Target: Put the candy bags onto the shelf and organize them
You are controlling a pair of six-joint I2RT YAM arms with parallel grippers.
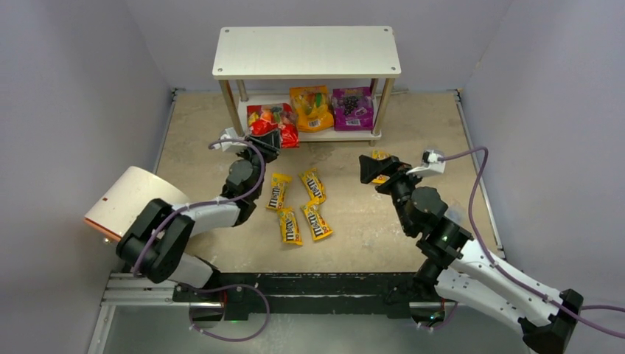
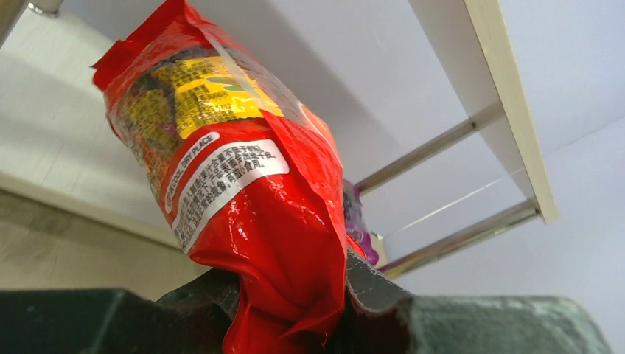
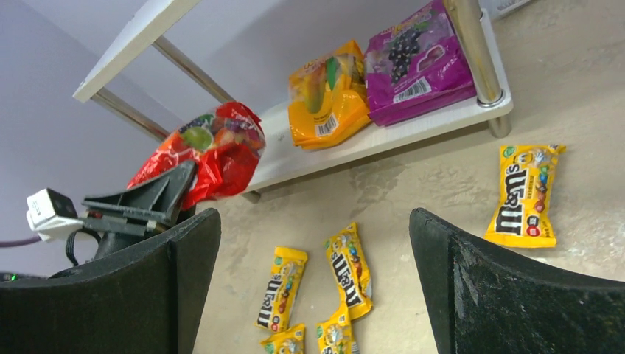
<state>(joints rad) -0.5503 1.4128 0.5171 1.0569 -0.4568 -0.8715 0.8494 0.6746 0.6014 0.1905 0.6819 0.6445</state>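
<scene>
Pouch of glossy red plastic (image 2: 243,192) was clamped in left gripper (image 1: 267,139) at lower-board left end of white two-tier metal-post shelf (image 1: 306,51), right gripper (image 1: 372,169) spread wide, empty, over narrow yellow M&M's packet (image 3: 525,195) on beige desk (image 1: 368,221).

Even light; glare on red pouch (image 2: 243,206)

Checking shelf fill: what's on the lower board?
Orange pouch and purple pouch lie on the lower board. Left gripper holds the red pouch at its left end; contact unclear. Pouches hide part of its rear from above.
</scene>
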